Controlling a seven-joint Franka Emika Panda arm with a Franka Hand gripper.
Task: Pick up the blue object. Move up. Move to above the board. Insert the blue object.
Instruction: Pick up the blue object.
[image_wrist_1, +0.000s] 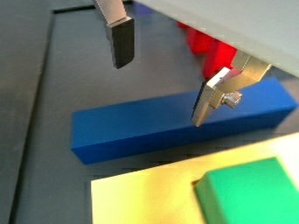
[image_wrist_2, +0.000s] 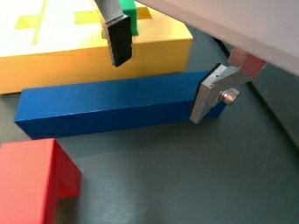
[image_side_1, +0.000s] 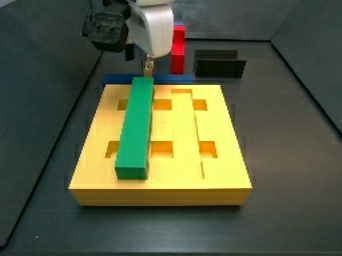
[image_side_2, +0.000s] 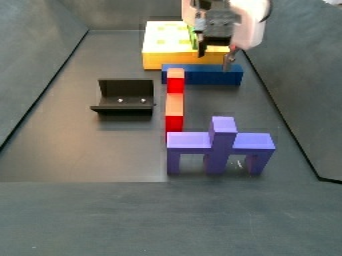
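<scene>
Gripper (image_wrist_2: 163, 79) open wide, holding nothing, lowered so that the fingers (image_wrist_2: 118, 42) are spread along the length of the blue object (image_wrist_2: 111, 105), neither pad visibly touching. Judged as pre-grasp alignment, not yet set for a clamp on the flat long faces. Blue object flat on the floor directly below, just beside the board (image_wrist_1: 176, 192). Green bar (image_side_1: 136, 130) seated in a board groove beyond. Red piece (image_wrist_2: 35, 179) near one end of the blue object; fixture (image_side_2: 123, 98) well apart.
</scene>
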